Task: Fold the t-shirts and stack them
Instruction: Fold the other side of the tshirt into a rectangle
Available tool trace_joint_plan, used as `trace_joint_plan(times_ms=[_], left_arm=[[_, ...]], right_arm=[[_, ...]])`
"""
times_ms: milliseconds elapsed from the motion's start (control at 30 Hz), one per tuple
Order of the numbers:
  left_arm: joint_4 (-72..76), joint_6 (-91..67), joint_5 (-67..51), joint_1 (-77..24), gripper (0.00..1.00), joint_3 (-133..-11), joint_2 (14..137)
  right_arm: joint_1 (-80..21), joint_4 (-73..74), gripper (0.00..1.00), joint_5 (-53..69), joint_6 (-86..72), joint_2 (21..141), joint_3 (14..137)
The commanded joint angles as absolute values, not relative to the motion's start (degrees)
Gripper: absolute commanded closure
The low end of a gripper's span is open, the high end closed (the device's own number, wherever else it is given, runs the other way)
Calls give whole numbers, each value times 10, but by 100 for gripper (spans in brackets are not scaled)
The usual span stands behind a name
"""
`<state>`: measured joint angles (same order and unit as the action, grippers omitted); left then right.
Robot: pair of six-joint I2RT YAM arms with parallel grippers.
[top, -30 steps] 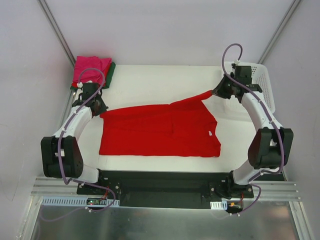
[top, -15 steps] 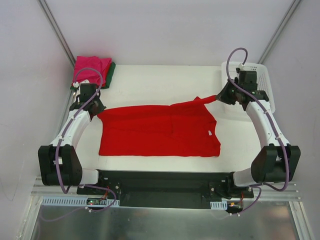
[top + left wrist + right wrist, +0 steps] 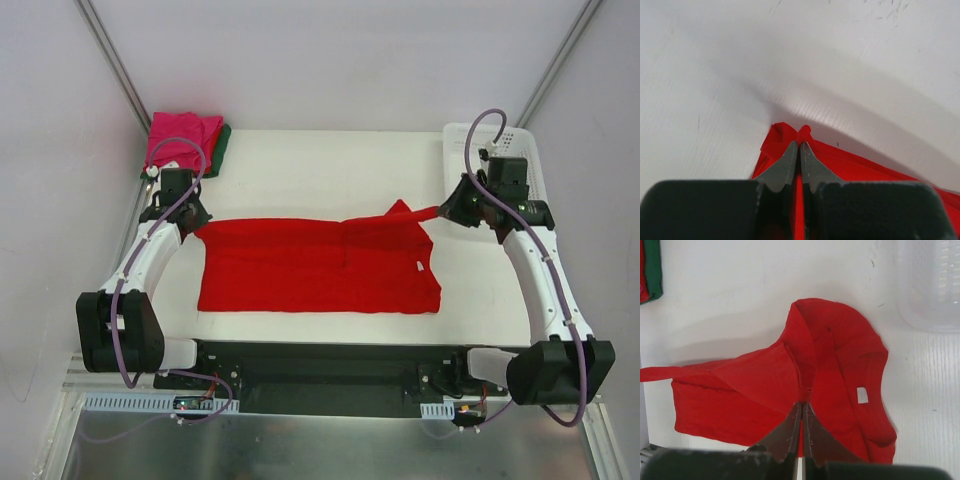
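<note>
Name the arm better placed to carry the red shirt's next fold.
Probably right. The right tool is shut on a taut, lifted flap of the red t-shirt and looks free to swing it over. The left tool only holds the far left corner low.

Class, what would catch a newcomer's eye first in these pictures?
The large bright red cloth t-shirt spread out at the centre, pinched at its far side by the left tool and right tool. Next, the folded magenta pink and dark green shirts at the far left corner.
</note>
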<state>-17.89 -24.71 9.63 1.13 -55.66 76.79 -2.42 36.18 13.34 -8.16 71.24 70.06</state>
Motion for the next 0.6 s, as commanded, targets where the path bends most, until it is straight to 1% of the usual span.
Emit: trace_joint_plan(times_ms=[0, 300, 567], left_arm=[[-178, -250, 120, 11, 100, -551, 753], [-197, -259, 125, 11, 100, -533, 736], [-213, -287, 111, 11, 100, -498, 702]], right_arm=[[-21, 398, 99, 147, -68, 669, 673], [-30, 424, 99, 166, -76, 622, 622], [-49, 451, 99, 168, -77, 599, 605]])
